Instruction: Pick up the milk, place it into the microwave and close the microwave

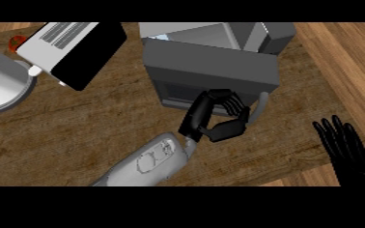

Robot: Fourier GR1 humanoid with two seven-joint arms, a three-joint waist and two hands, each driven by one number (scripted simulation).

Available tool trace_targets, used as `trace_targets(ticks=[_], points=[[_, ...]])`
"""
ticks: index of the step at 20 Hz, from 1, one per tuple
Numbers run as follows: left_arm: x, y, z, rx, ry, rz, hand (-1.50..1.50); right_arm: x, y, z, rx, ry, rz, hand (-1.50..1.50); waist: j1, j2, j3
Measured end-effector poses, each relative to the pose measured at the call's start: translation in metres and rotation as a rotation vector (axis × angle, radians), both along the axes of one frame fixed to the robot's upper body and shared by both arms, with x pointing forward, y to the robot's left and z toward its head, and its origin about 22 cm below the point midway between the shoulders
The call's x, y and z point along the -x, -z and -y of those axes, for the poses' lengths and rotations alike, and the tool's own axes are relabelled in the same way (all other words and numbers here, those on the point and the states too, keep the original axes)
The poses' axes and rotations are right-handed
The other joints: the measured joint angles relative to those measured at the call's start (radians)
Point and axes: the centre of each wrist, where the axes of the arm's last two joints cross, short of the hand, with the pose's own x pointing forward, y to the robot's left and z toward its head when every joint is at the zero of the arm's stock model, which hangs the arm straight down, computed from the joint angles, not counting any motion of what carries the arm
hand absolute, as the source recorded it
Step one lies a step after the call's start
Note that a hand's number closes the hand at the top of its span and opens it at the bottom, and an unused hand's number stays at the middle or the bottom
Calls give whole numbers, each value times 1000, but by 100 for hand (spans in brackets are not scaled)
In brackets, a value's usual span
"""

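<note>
- The microwave (214,65) sits at the back middle of the wooden counter (85,121), seen steeply from above; its dark grey door (210,72) swings out toward the robot, and a lighter grey band of the body shows behind it.
- No brand, label or writing can be read on the microwave or on anything else in view.
- The left hand (217,118) is in front of the door's lower edge, at the end of a grey forearm (149,162) that rises from the lower edge of the view.
- Its fingers are curled inward with the thumb drawn toward them; I cannot tell whether anything is held inside that curl.
- The fingertips overlap the dark window panel of the door, and a thin grey handle (261,107) hangs just to the hand's right.
- The milk cannot be made out anywhere: it is not on the bare counter, and the microwave's interior is partly hidden behind the door.
- The right hand (342,142) rests at the right edge of the view, fingers straight and spread, pointing up, holding nothing.
- A white toaster (68,50) with a black side lies at the upper left, with slots showing on top.
- A round grey pot or pan (10,84) is cut by the left edge, beside the toaster.
</note>
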Motion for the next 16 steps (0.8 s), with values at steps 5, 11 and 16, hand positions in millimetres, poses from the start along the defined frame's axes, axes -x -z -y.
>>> trace_targets(ticks=[5,11,16], points=[[-20,-10,-2,54,-80,1,150,-1,-12,-4,-13,-58,2,-150,-36,14,0],[-43,-21,-6,111,-144,7,150,-2,-25,-6,-34,-102,16,-150,-69,28,0],[-50,-23,-8,151,-174,21,150,-2,-34,-5,-42,-121,25,-150,-90,29,2]])
